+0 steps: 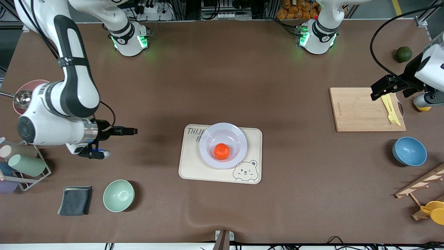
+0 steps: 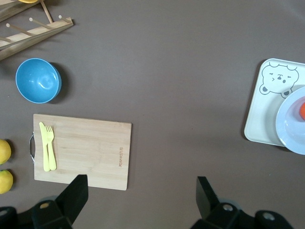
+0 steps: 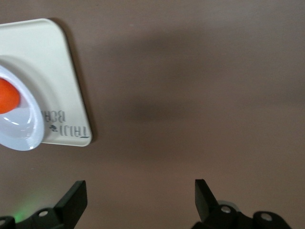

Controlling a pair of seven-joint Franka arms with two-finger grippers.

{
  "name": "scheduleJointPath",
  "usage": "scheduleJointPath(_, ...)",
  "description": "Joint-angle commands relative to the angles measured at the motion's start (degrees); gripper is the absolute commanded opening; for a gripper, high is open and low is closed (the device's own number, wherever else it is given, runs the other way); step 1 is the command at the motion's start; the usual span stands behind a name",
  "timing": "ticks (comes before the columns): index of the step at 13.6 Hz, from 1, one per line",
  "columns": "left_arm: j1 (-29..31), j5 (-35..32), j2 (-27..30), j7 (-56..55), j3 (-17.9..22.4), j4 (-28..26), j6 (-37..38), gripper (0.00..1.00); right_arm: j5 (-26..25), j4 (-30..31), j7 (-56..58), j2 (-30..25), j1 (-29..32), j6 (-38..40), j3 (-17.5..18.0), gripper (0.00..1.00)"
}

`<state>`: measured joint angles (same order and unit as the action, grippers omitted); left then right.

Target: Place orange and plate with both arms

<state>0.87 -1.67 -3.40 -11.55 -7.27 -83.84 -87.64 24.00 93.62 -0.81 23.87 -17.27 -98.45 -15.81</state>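
The orange [image 1: 221, 151] lies in the middle of the pale plate [image 1: 208, 139]. The plate stands on the cream bear-print tray [image 1: 194, 168] at the table's middle. My right gripper [image 1: 131, 131] is open and empty, over bare table toward the right arm's end, apart from the tray. In the right wrist view [image 3: 140, 188] the tray [image 3: 52, 57], plate [image 3: 24, 129] and orange [image 3: 7, 95] show at the edge. My left gripper [image 1: 376, 92] is open and empty over the cutting board's edge. The left wrist view [image 2: 141, 183] shows the plate [image 2: 291, 129] and orange [image 2: 302, 110] far off.
A wooden cutting board [image 1: 360, 109] with a yellow fork [image 1: 390, 109], a blue bowl [image 1: 409, 151], a dark green fruit [image 1: 403, 54] and a wooden rack [image 1: 419, 187] are at the left arm's end. A green bowl [image 1: 118, 195], grey cloth [image 1: 75, 200] and cup rack [image 1: 24, 165] are at the right arm's end.
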Motion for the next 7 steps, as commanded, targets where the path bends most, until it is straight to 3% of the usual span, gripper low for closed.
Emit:
scheduleJointPath(1, 0.3, -0.9, 0.7, 0.0, -0.4, 0.5, 0.9, 1.0, -3.4, -4.7, 5.3, 0.6, 5.5, 4.3, 0.7, 1.0)
scheduleJointPath(2, 0.3, -0.9, 0.8, 0.0, -0.3, 0.4, 1.0, 1.0, -4.1, -4.8, 7.6, 0.6, 7.4, 4.2, 0.5, 1.0)
scheduleJointPath(4, 0.4, -0.9, 1.2, 0.2, -0.1, 0.4, 1.7, 1.0, -15.6, -5.7, 14.1, 0.0, 8.1, 3.8, 1.0, 1.0)
scheduleJointPath(7, 1.0, -0.9, 2.0, 0.1, 0.0, -0.1, 3.0, 1.0, -17.4, -6.0, 15.9, -3.6, 11.8, 3.1, 2.9, 1.0)
